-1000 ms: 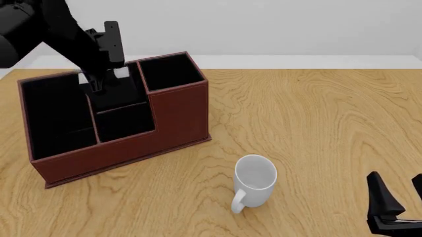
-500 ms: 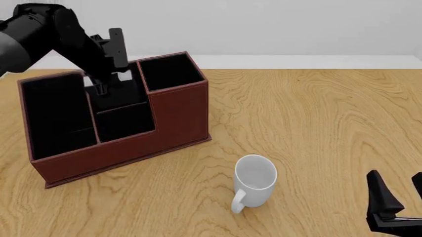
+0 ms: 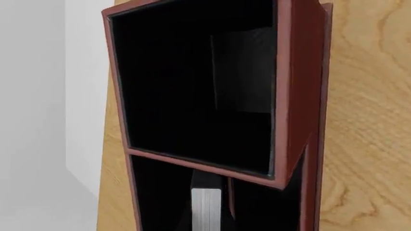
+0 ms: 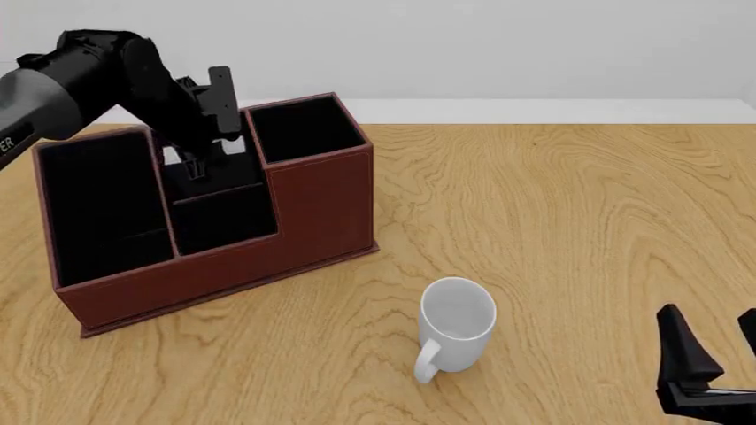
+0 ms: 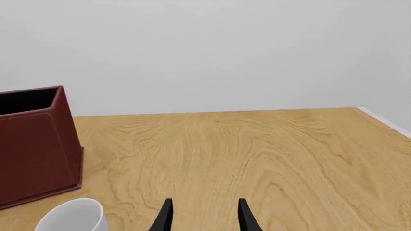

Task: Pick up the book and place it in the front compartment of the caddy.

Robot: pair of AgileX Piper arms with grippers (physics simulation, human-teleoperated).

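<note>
Book (image 3: 207,208) mostly hidden inside caddy (image 4: 310,204); left tool (image 4: 193,165) above.

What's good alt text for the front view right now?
The left gripper hangs over a middle cell of a reddish-brown desk caddy at the table's left. A white mug stands on the wooden table nearer the camera, and the right gripper sits open and empty at the lower right.
</note>
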